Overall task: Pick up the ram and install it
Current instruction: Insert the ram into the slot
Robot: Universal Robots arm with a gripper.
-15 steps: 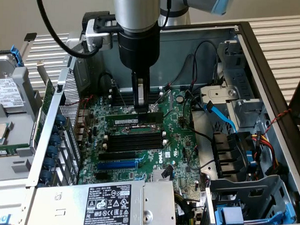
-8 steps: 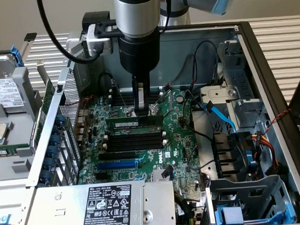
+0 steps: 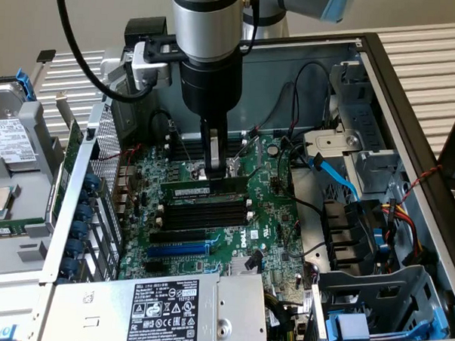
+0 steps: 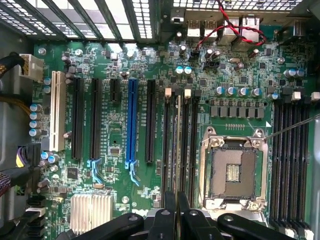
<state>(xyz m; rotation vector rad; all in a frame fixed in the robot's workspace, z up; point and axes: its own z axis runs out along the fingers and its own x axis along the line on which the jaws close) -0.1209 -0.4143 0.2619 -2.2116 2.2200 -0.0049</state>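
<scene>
The ram point(image 3: 200, 190) is a thin green stick with a small white label. It stands on edge over the nearer bank of long black memory slots point(image 3: 207, 213) on the green motherboard point(image 3: 263, 217). My gripper point(image 3: 215, 170) reaches straight down into the open computer case, its two narrow fingers shut on the stick's upper edge near its middle. In the wrist view the ram point(image 4: 177, 145) appears edge-on as a thin pale line between black slots point(image 4: 167, 145), running up from my closed fingertips point(image 4: 176, 212). Whether it is fully seated I cannot tell.
A blue expansion slot point(image 3: 177, 250) lies nearer the power supply point(image 3: 169, 308). The bare CPU socket point(image 4: 232, 170) sits beside the memory slots. Blue and black cables point(image 3: 333, 171) and a drive cage point(image 3: 373, 298) crowd the exterior view's right. Case walls point(image 3: 99, 172) enclose the board.
</scene>
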